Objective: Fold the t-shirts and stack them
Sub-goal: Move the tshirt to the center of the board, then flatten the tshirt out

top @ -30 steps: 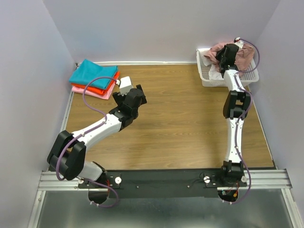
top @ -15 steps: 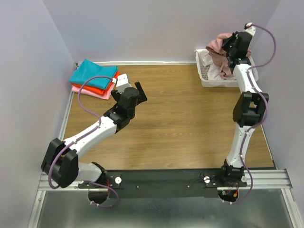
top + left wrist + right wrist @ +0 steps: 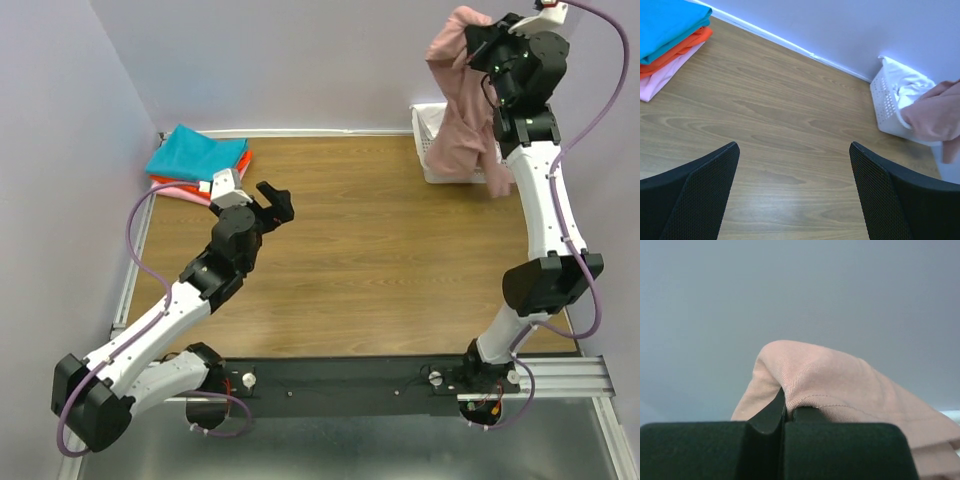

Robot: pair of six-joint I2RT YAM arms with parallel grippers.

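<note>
My right gripper (image 3: pixel 478 48) is raised high above the back right corner and shut on a fold of the dusty-pink t-shirt (image 3: pixel 458 110), which hangs down over the white mesh basket (image 3: pixel 430 150). In the right wrist view the jaws (image 3: pixel 789 412) pinch the pink cloth (image 3: pixel 840 385). A folded stack sits at the back left: teal t-shirt (image 3: pixel 195 153) on top, orange-red (image 3: pixel 190 184) under it, pink (image 3: pixel 178 191) at the bottom. My left gripper (image 3: pixel 268 203) is open and empty over the table, right of the stack. The left wrist view shows its fingers (image 3: pixel 705 185) wide apart, the stack (image 3: pixel 667 30) and the hanging shirt (image 3: pixel 935 112).
The wooden table (image 3: pixel 380 260) is bounded by lavender walls at the back and both sides. The basket (image 3: pixel 890 100) stands in the back right corner with white cloth in it. A black rail (image 3: pixel 340 380) with the arm bases runs along the near edge.
My right gripper has risen from the basket, lifting the dusty-pink t-shirt out so it hangs. My left arm has drawn back and to the left, still open.
</note>
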